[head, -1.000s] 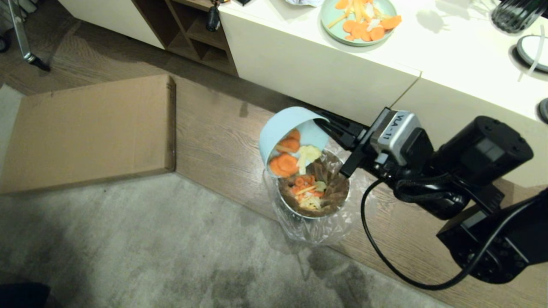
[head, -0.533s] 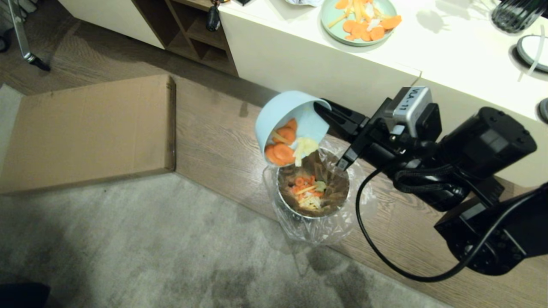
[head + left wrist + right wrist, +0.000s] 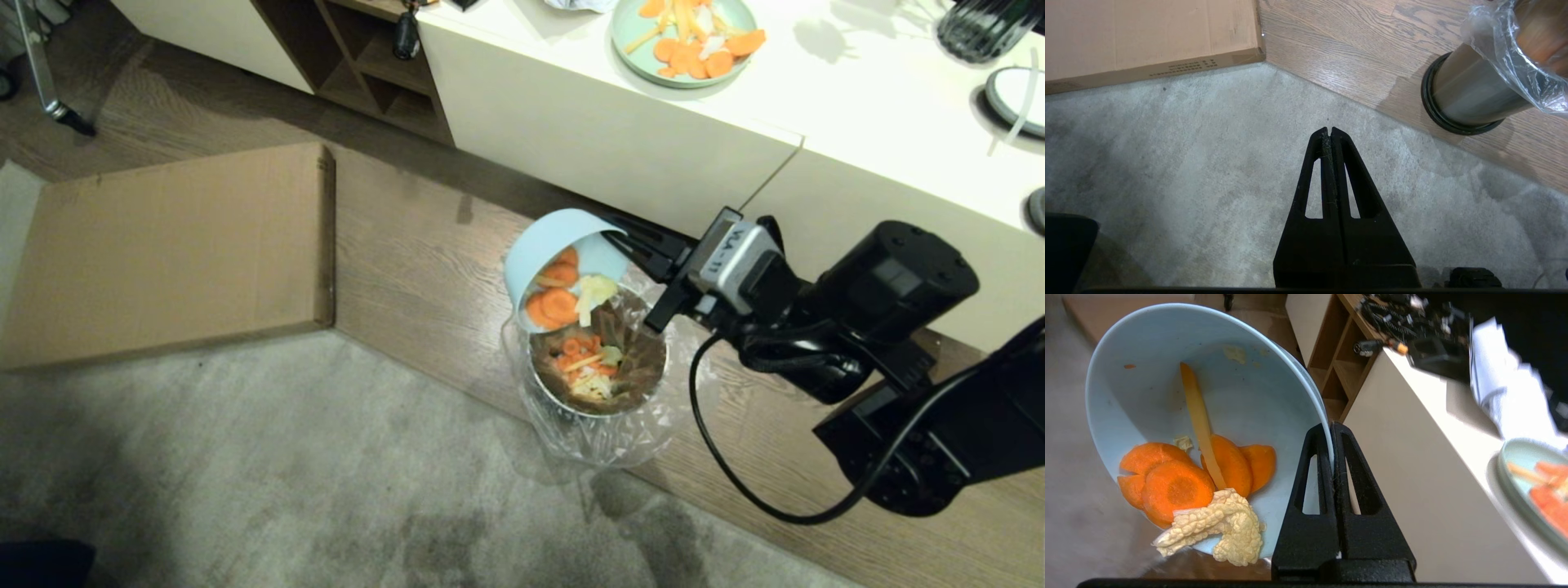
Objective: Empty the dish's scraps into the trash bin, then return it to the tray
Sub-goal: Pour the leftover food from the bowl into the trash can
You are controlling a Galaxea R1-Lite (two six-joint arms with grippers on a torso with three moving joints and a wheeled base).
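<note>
Tipping over the trash bin (image 3: 598, 367), the dish (image 3: 547, 249) had dropped back down from where it hung half a second before, its lip now just above the liner's far-left edge in the head view. The right gripper (image 3: 622, 242) stayed pinched on the rim at the dish's right side. Scraps (image 3: 562, 300) still clung at the low lip, so by my judgement the pour was unfinished and a steeper tilt was needed.

From the left wrist, the left gripper (image 3: 1327, 131) hung over the carpet with fingers pressed together, empty, the bin's steel wall (image 3: 1470, 102) off to its right.

From the right wrist, carrot slices (image 3: 1171, 477) and a pale crinkled piece (image 3: 1224, 528) sat at the lowest edge. No tray appeared in any view.
</note>
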